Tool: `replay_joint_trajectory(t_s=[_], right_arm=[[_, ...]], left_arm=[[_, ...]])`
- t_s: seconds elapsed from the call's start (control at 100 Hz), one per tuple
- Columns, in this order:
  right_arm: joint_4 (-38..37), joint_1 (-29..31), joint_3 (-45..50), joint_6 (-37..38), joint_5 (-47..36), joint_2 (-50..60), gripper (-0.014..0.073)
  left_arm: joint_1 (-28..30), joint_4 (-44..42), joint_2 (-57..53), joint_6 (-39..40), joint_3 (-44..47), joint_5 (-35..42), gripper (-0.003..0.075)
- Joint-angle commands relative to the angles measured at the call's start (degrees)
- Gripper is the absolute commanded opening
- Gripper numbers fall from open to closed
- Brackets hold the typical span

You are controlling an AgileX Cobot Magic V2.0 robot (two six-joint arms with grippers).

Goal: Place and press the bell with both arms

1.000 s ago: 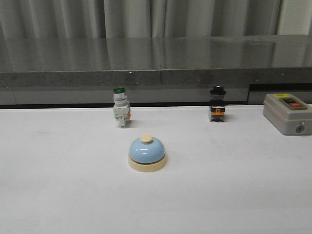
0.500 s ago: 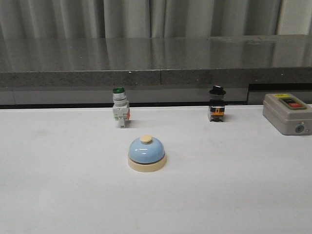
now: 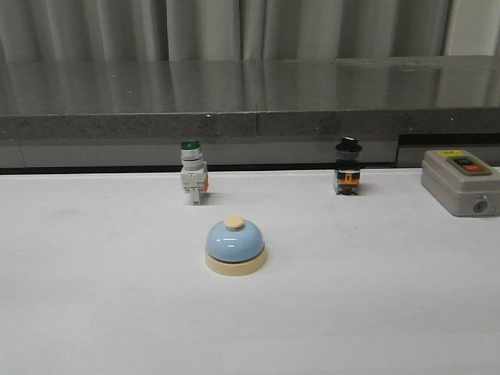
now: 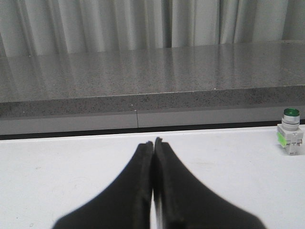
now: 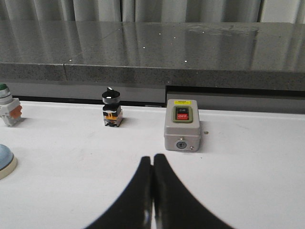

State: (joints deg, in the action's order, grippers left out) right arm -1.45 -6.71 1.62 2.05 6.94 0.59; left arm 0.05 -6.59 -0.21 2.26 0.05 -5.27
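Note:
The bell point(image 3: 235, 245), with a light-blue dome, cream base and cream button, stands upright on the white table point(image 3: 94, 312) near the middle. Its edge shows in the right wrist view point(image 5: 5, 161). No arm shows in the front view. My left gripper point(image 4: 153, 142) is shut and empty, low over the table, with the bell out of its view. My right gripper point(image 5: 153, 158) is shut and empty, to the right of the bell.
A green-capped white push-button switch point(image 3: 192, 171) stands behind the bell; it also shows in the left wrist view point(image 4: 289, 130). A black-knobbed switch point(image 3: 348, 166) stands at back right. A grey box with red and black buttons point(image 3: 461, 182) sits far right. A grey stone ledge point(image 3: 250, 98) runs behind.
The bell sits where it did a second ago. Nothing else has moved.

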Motion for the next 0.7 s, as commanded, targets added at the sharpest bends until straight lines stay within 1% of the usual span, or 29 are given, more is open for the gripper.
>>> replay_joint_trajectory(t_s=[0.0,0.43,0.57,0.69], right_arm=[[0.07,0.29,-0.89,-0.19,-5.00,1.05,-0.0060],[0.56,0.29,-1.92,-0.19,-5.40,1.00,-0.0060],[0.56,0.29,-6.26,-0.19,-4.43,-0.71,-0.0060],[0.56,0.29,-12.31,-0.19,-0.06,-5.80,-0.0060]], left_arm=[[-0.01,0.51,-1.81,0.46,2.34,4.80,-0.0019],[-0.01,0.51,-1.81,0.46,2.34,4.80,-0.0020],[-0.01,0.51,-1.81,0.46,2.34,4.80,-0.0020],[-0.01,0.51,-1.81,0.46,2.34,4.80,-0.0020]])
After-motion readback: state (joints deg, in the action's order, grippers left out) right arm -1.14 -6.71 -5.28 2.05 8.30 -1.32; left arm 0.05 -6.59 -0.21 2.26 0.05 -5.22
